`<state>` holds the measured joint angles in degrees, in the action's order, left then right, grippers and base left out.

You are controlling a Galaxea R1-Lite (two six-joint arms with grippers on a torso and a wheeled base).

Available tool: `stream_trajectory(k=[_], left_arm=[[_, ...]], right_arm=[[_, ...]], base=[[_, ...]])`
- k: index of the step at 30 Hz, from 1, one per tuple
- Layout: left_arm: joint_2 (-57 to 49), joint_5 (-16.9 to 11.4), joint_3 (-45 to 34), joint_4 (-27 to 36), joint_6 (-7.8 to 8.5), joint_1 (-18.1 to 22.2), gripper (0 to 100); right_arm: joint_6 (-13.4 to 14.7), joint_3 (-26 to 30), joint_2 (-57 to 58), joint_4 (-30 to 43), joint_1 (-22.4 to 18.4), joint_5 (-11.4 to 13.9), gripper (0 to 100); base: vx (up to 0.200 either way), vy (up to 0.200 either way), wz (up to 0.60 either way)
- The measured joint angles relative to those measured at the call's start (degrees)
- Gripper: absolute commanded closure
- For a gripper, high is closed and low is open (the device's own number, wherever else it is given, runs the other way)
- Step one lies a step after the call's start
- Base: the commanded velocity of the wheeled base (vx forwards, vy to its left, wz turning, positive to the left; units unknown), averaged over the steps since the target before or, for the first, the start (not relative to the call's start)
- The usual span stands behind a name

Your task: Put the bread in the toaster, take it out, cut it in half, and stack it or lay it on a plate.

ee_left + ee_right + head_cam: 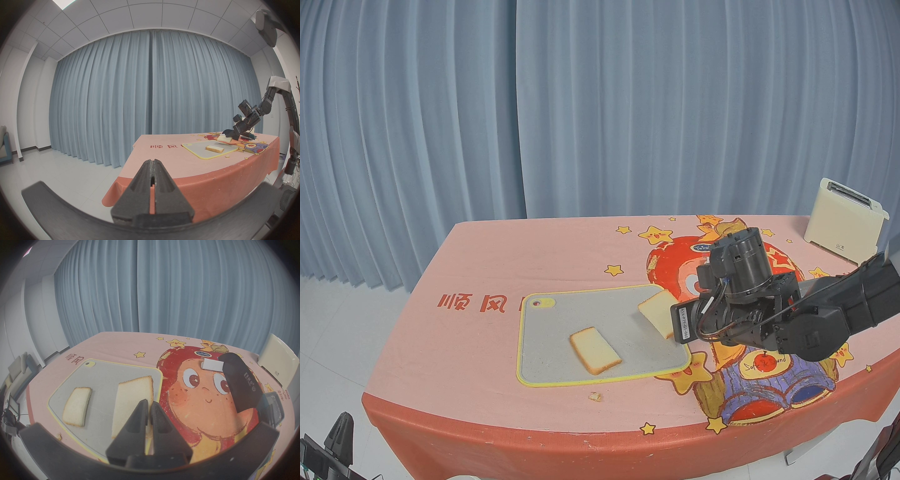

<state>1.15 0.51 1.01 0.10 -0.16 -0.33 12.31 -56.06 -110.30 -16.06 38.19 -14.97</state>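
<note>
- Rightward, we see the right hand (pixel 147 405) clamped on a pale bread half-slice (pixel 132 396), tilted over the grey, yellow-rimmed cutting board (pixel 550 340).
- Second half-slice (pixel 595 350) lies flat on it.
- Left hand (pixel 152 175): fingers together.

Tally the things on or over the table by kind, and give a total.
Bread halves: 2 (lying half on the board; held half in the right gripper)
Cutting board: 1
Toaster: 1
Crumb: 1
Black flat object: 1
Total: 6
</note>
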Motion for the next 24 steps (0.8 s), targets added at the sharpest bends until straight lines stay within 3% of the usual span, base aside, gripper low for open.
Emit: stream_trajectory(k=[6, 24], left_arm=[[0.00, 0.00, 0.00, 0.00, 0.00, 0.00, 100], [0.00, 0.00, 0.00, 0.00, 0.00, 0.00, 100]], right_arm=[[0.44, 1.88, 3.83, 0.00, 0.01, 0.09, 100], [5.21, 10.36, 15.73, -0.06, 1.72, 0.39, 100]], base=[[0.000, 0.000, 0.00], [0.000, 0.000, 0.00]])
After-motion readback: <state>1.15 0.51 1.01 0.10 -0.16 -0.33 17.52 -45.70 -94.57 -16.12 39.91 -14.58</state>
